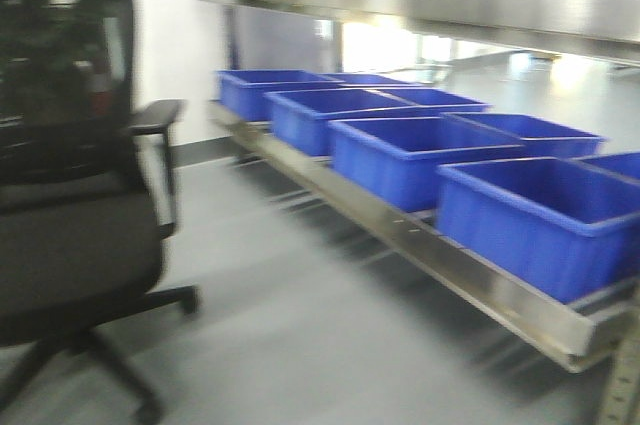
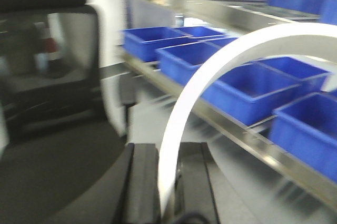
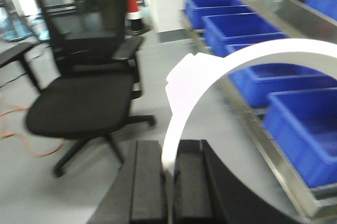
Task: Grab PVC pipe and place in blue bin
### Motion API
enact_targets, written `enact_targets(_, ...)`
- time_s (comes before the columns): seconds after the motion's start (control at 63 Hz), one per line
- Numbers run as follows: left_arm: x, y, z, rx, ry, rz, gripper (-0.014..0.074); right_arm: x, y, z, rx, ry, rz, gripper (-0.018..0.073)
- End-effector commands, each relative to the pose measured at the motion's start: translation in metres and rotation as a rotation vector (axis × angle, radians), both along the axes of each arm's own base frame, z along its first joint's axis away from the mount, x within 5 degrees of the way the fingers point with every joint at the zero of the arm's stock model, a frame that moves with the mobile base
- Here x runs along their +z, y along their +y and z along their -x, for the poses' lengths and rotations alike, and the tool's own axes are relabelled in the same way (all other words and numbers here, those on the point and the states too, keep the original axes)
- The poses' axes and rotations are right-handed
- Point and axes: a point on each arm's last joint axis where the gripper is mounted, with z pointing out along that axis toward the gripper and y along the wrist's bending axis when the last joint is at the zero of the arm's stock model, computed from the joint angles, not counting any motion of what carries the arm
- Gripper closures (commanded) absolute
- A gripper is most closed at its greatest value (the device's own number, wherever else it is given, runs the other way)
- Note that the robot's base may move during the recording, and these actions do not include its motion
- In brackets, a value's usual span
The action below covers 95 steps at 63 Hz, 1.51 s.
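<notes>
Grey floor point(image 1: 300, 335), with a steel rack point(image 1: 480, 290) carrying blue bins point(image 1: 540, 210). The white PVC pipe point(image 2: 179, 113) rises from the left gripper point(image 2: 167, 182), clamped, and arcs rightward above the bins. The right gripper point(image 3: 169, 182) likewise pinches curved pipe. A black chair point(image 1: 70, 195) stands to the left.

From the left wrist camera I see the PVC pipe point(image 2: 205, 74) as a smooth white bend. Its lower end is pinched upright between the pads of the left pincer point(image 2: 168, 150), and the rest arcs up and over to the right. The right wrist camera shows a similar white bend, clamped in the right pincer point(image 3: 168, 145), with a wider collar partway up the curve. I can't tell whether both views show one piece or two.

The blue bins point(image 1: 540, 215) are open-topped rectangular plastic tubs. They sit upright in two rows, side by side, along a low steel shelf point(image 1: 400, 230). The background is somewhat blurred.
</notes>
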Motion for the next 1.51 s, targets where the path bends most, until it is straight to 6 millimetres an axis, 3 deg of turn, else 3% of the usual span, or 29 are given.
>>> enact_targets(0.0, 0.0038, 0.0, 0.0015, -0.001, -0.036, 0.006, 0.0708, 0.0018, -0.0004, 0.0013, -0.007, -0.022, 0.004, 0.0722)
enact_targets(1.491, 0.0038, 0.0, 0.0015, -0.001, -0.036, 0.006, 0.0708, 0.0018, -0.0004, 0.0013, -0.007, -0.022, 0.004, 0.0722)
